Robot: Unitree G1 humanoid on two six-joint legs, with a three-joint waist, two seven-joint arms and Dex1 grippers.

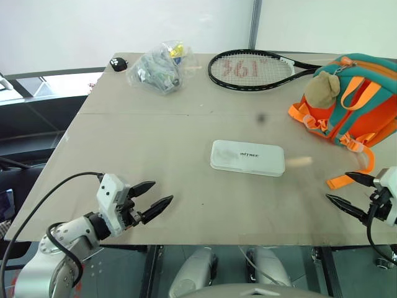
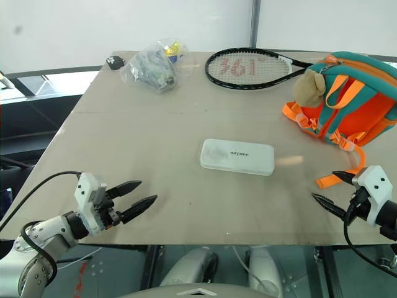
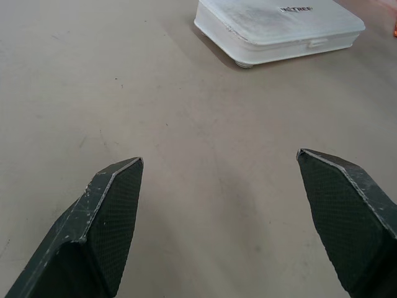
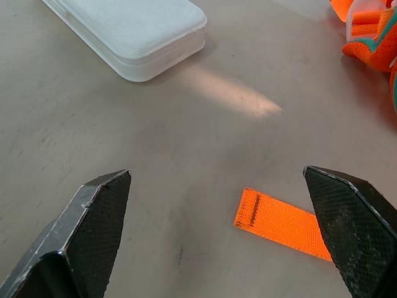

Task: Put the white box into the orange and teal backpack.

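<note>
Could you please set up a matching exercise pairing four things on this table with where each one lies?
Things:
1. white box
2. orange and teal backpack
3. black tennis racket
4. clear plastic bag of small items

Places:
a. far left part of the table
b. middle of the table, between the two open grippers
c. right edge of the table, plush toy facing inward
d. far side, head lying beside the bag

Pairs: 1-b, 2-c, 3-d, 4-a

black tennis racket [image 1: 251,70], clear plastic bag [image 1: 158,67], tan table [image 1: 142,155]
</note>
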